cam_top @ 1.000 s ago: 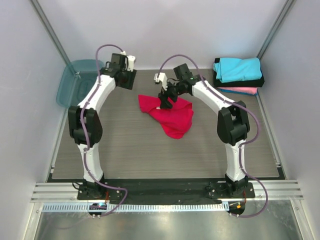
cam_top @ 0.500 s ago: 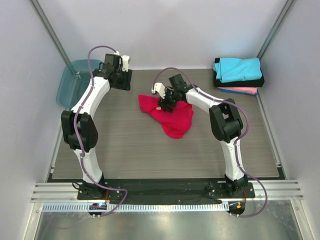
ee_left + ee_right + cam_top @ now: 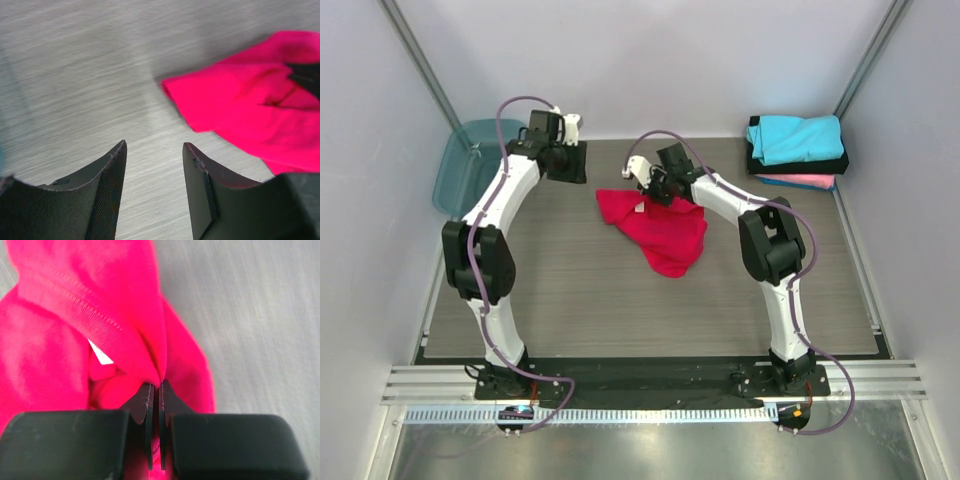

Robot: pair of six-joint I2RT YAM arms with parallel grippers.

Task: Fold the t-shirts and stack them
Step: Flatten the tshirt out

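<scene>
The right gripper (image 3: 155, 387) pinches a fold of the red t-shirt (image 3: 60, 340) (crumpled on the worktop (image 3: 260, 315) below it) between closed jaws, while the left gripper (image 3: 154, 150), jaws apart and empty, has the shirt ahead on its right.

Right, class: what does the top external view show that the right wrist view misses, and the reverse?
Top external only: the translucent teal plastic bin, the stack of folded cyan, black and pink t-shirts, the left hand. Right wrist only: the right hand pinched shut on a fold of cloth. Both: the crumpled bright red t-shirt on the grey wood-grain table.
</scene>
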